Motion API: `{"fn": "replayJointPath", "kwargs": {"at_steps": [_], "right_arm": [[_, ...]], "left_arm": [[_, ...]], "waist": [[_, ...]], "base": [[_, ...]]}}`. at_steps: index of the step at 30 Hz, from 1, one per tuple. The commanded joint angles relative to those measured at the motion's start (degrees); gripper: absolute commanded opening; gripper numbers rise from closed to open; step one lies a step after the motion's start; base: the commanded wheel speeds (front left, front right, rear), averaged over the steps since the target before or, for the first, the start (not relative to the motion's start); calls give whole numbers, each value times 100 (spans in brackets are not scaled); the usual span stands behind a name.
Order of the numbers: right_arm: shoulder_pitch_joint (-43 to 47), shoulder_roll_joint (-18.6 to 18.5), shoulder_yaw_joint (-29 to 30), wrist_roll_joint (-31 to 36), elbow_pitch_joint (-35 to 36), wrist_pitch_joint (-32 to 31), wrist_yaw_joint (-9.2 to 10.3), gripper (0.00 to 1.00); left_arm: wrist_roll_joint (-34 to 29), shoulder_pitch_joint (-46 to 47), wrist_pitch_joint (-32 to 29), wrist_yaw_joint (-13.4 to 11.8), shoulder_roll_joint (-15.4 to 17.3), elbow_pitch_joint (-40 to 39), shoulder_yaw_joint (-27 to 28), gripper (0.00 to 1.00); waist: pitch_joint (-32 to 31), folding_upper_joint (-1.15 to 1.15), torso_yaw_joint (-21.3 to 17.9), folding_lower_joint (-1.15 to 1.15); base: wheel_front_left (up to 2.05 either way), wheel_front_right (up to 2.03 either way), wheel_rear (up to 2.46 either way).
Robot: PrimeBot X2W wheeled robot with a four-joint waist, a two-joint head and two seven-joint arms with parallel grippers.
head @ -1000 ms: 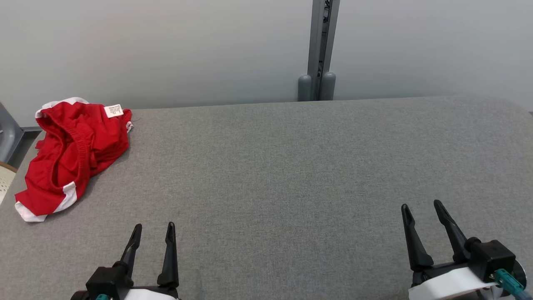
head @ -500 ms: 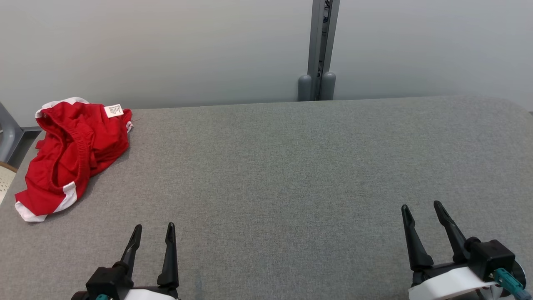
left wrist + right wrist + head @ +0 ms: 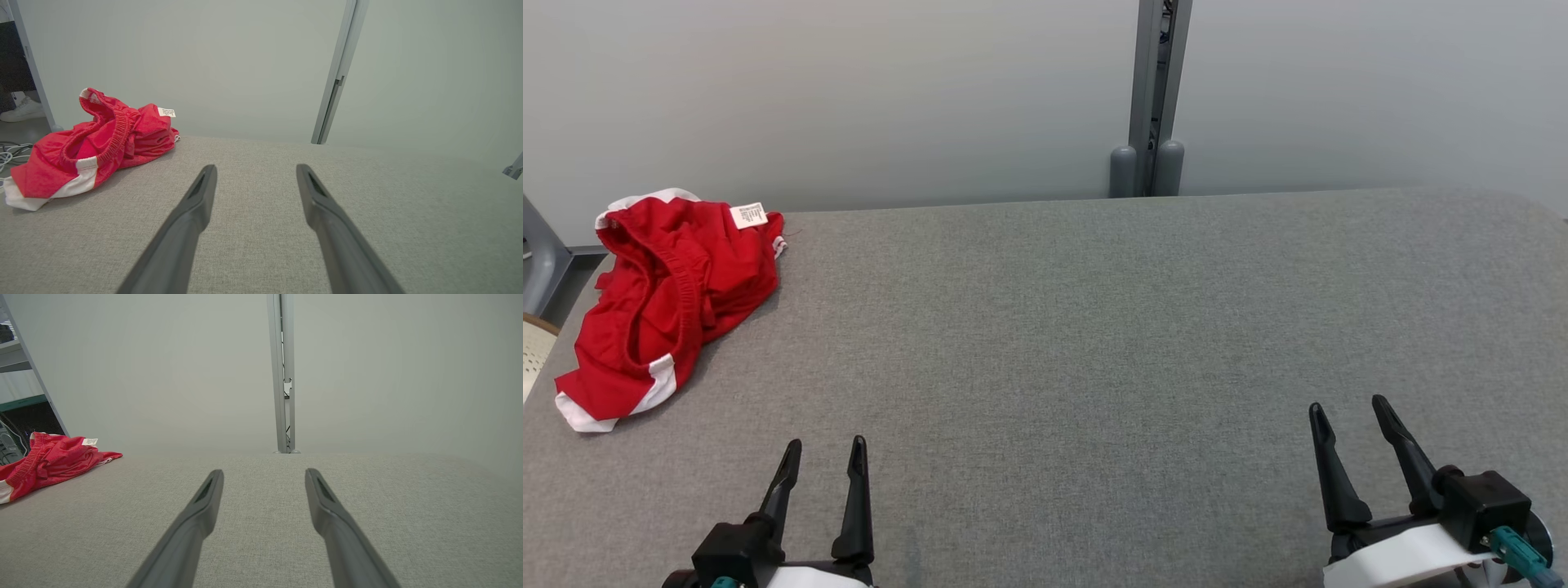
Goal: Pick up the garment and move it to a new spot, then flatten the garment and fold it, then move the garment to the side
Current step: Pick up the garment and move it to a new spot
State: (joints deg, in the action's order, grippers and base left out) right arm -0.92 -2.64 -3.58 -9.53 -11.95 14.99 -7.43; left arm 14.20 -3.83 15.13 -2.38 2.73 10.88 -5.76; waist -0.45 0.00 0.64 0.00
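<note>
At ten o'clock on the grey fabric-covered table [image 3: 1094,327], close to its far left corner, lie the red shorts [image 3: 662,302]. They are crumpled in a heap with the elastic waistband [image 3: 682,282] turned up and open, white trim at the hem and a white care label [image 3: 747,216] at the far end.

Part of the heap sits right at the table's left edge, and that is the main worry. A grasp that pushes sideways toward nine o'clock, rather than coming down from above, could nudge the cloth over the edge. The fabric looks thin and slippery, so a pinch on a single outer layer may let the rest trail, drag or slide out on the lift. Catching the bunched waistband should hold better. The reach looks long for the right arm, so the left one is likely the better choice.

Down at seven o'clock the left gripper [image 3: 825,443] hovers low over the table, its two dark fingers spread apart and pointing toward twelve, with nothing between them. At five o'clock the right gripper [image 3: 1347,403] has its jaws likewise parted and empty, its fingers leaning slightly toward eleven. Both are well apart from the shorts, and the pick-up has not yet begun.
</note>
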Motion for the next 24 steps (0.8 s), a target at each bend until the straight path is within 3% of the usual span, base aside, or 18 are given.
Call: {"fn": "replayJointPath", "kwargs": {"at_steps": [1, 9, 24], "right_arm": [[-3, -45, 14, 35, -13, 30, -10, 100], [60, -42, 47, 51, -27, 30, -10, 100], [138, -42, -29, -44, 2, 30, -10, 100]], "left_arm": [[-11, 45, 4, -1, 29, -22, 4, 100], [-40, 109, 4, 3, 31, -51, -65, 100], [-86, 66, 3, 21, 25, -84, 16, 100]], "waist": [[3, 0, 12, 0], [11, 0, 493, 0], [-39, 0, 2493, 0]], "base": [[0, 0, 0], [0, 0, 0], [0, 0, 0]]}}
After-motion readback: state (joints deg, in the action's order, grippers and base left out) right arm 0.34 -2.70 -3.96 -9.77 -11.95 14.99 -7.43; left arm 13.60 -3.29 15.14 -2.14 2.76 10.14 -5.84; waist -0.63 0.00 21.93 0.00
